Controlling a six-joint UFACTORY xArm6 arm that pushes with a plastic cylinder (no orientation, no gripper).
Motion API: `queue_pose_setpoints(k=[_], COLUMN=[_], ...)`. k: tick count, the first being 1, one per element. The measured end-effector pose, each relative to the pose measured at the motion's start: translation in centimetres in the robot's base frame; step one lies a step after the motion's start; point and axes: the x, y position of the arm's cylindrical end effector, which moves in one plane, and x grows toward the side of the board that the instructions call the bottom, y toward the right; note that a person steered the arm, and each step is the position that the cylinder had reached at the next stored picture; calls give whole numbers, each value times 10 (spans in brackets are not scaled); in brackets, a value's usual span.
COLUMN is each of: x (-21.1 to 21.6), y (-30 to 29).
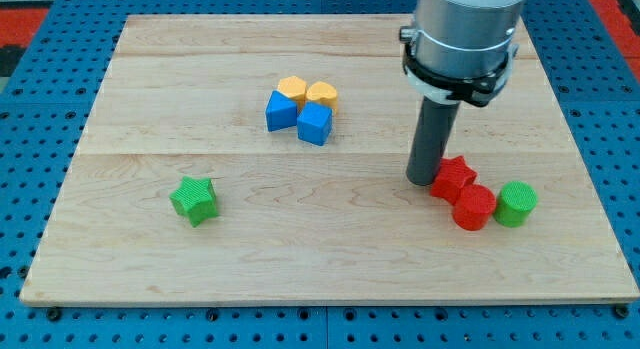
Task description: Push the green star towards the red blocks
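The green star (194,200) lies at the view's left on the wooden board (300,249). The red star (454,176) and the red cylinder (474,207) lie together at the view's right. My tip (422,179) stands on the board just left of the red star, close to or touching it, and far to the right of the green star.
A green cylinder (516,204) sits right of the red cylinder, touching it. A cluster of two blue blocks (282,111) (314,123) and two yellow blocks (292,88) (322,94) lies near the board's middle top. The blue pegboard (30,189) surrounds the board.
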Motion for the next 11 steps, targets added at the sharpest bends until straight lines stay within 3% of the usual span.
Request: queue_pose_setpoints(k=[1, 2, 5, 6, 8, 9, 10, 11], x=[0, -18, 0, 48, 47, 47, 70, 72], y=[4, -77, -355, -329, -173, -157, -180, -90])
